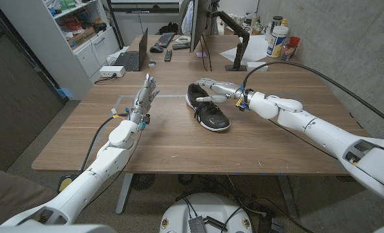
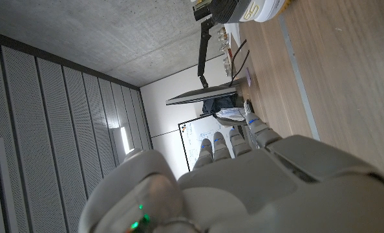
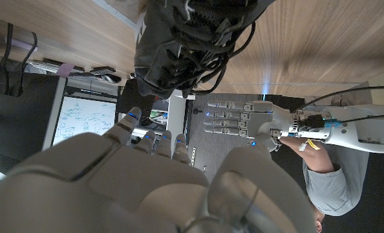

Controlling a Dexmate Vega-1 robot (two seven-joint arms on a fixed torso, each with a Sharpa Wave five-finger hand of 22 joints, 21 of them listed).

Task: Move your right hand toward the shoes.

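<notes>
Both white segmented arms reach in from the near edge of the brown wooden table point(image 1: 179, 152). Out ahead, the right hand point(image 1: 221, 88) hovers just beside the black lace-up shoe with a white sole point(image 1: 207, 107), which lies at the table's middle; its fingers look extended toward the upper, holding nothing, though whether they touch it cannot be told. That nearness suggests the reach is about finished. Well apart on the other side, the left hand point(image 1: 144, 96) stands upright with fingers straight and slightly spread, apparently parked clear of the work.
</notes>
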